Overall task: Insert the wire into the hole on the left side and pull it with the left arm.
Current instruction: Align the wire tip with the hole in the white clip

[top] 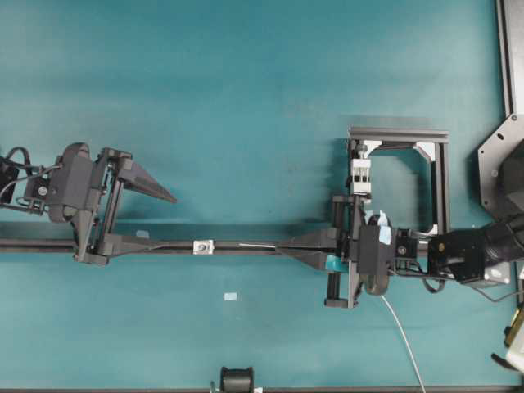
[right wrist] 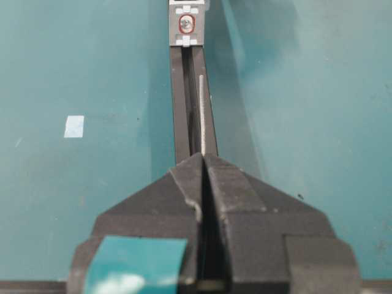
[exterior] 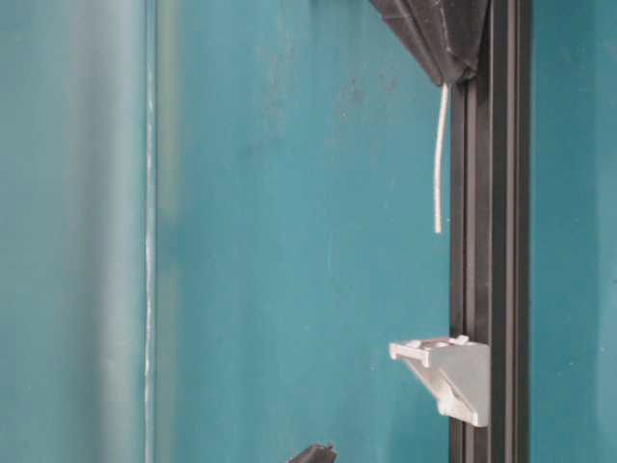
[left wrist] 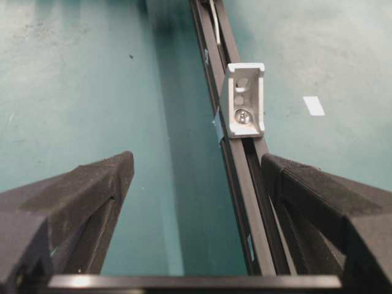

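Your rail (top: 246,246) runs left-right, with the left gripper (top: 155,221) spread wide beside the block (top: 203,246). Your right gripper (top: 282,248) pinches the wire (right wrist: 203,113). Its tip lies along the rail, pointing at the hole (left wrist: 242,82), still short.

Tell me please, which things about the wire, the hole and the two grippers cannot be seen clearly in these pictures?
- Hole: on the white block, too small overhead; in the right wrist view far off.
- Wire: the held part is hidden inside the shut right gripper; its far end is cut off by the bottom edge overhead.
- Left gripper, open: fingers' outer sides cut off in the left wrist view.
- Table-level view: the block covers part of the rail.
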Robot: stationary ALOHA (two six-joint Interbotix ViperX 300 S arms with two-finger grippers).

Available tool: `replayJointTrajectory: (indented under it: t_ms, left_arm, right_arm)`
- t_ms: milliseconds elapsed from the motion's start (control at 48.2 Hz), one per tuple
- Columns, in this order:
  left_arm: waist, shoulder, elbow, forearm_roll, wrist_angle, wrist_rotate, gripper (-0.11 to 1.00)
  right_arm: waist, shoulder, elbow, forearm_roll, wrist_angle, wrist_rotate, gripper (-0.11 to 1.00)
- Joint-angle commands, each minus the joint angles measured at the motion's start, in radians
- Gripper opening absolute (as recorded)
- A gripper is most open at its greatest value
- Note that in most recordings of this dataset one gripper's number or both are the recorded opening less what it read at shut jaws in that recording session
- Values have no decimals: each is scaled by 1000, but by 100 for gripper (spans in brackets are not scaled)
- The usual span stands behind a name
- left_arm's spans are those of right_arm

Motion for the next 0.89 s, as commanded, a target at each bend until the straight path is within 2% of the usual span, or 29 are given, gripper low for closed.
replayJointTrajectory:
  t_ms: [0, 104, 622, 871]
  left_arm:
    - [-5, -8, -9, 2, -9, 0, 66]
    - [-5, -8, -11, 2, -9, 0, 66]
    - [-5, -8, -17, 2, -8, 0, 66]
    - [-5, -8, -17, 2, -8, 0, 66]
  right_arm:
    - [5, -11, -12, -9, -12, -2, 1]
    - [3, -11, -14, -23, -17, -2, 1]
    - [-11, 17, -40, -23, -15, -5, 1]
    - [-23, 23, -49, -41, -15, -5, 1]
